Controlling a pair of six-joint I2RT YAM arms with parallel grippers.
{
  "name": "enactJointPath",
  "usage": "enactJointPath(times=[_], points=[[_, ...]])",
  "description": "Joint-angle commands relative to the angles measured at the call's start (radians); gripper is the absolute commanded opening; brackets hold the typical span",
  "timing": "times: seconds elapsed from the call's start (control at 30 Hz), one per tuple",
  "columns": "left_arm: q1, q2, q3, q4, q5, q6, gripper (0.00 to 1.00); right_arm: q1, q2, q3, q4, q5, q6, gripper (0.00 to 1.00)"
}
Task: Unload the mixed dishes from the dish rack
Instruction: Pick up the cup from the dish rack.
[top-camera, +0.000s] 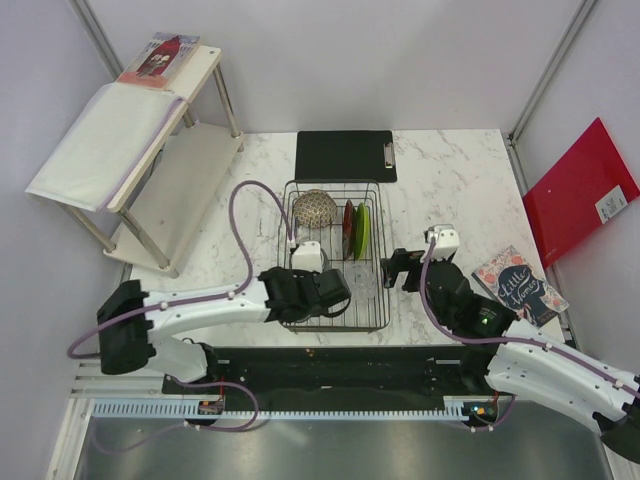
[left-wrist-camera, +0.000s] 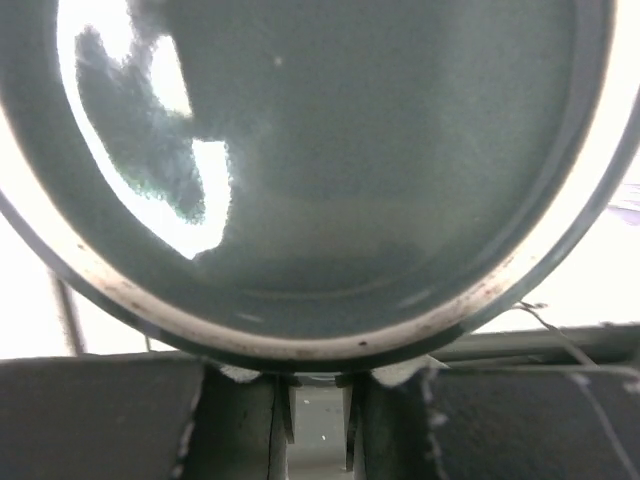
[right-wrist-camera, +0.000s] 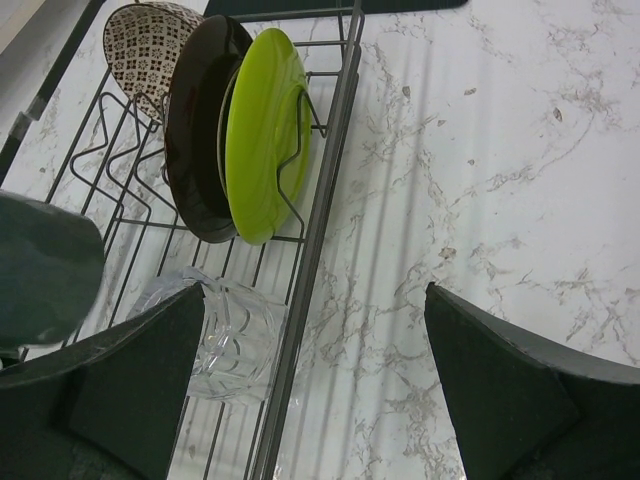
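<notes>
The dish rack (top-camera: 378, 250) stands mid-table. In it lean a speckled bowl (top-camera: 314, 207), a dark red plate (top-camera: 349, 230) and a lime-green plate (top-camera: 363, 230). A clear glass (right-wrist-camera: 235, 340) lies at its near right corner. My left gripper (top-camera: 322, 290) is over the rack's near part. Its jaws (left-wrist-camera: 318, 385) are nearly together on the dark grey-green mug (left-wrist-camera: 320, 180), whose underside fills the left wrist view. The exact hold is hidden. The mug also shows in the right wrist view (right-wrist-camera: 40, 270). My right gripper (right-wrist-camera: 315, 380) is open and empty over the marble just right of the rack (right-wrist-camera: 320, 220).
A black clipboard (top-camera: 345, 155) lies behind the rack. A book (top-camera: 518, 285) lies at the right, with a red folder (top-camera: 580, 190) leaning on the right wall. A two-tier shelf (top-camera: 150, 150) with a white pad stands at the far left.
</notes>
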Motion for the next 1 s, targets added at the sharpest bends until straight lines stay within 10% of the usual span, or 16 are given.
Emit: enactJointPath(times=[0.0, 0.17, 0.47, 0.97], points=[[-0.007, -0.202, 0.076, 0.017, -0.152, 0.215, 0.02, 0.002, -0.018, 0.066, -0.008, -0.005, 0.015, 0.98], [-0.007, -0.358, 0.072, 0.115, -0.080, 0.422, 0.02, 0.001, -0.029, 0.098, -0.022, -0.012, 0.035, 0.98], [-0.005, -0.901, -0.290, 0.764, 0.198, 0.780, 0.02, 0.001, -0.191, 0.063, 0.073, 0.000, 0.147, 0.92], [0.054, -0.765, -0.203, 0.928, 0.759, 0.783, 0.02, 0.001, -0.190, 0.089, 0.283, -0.399, 0.129, 0.92]])
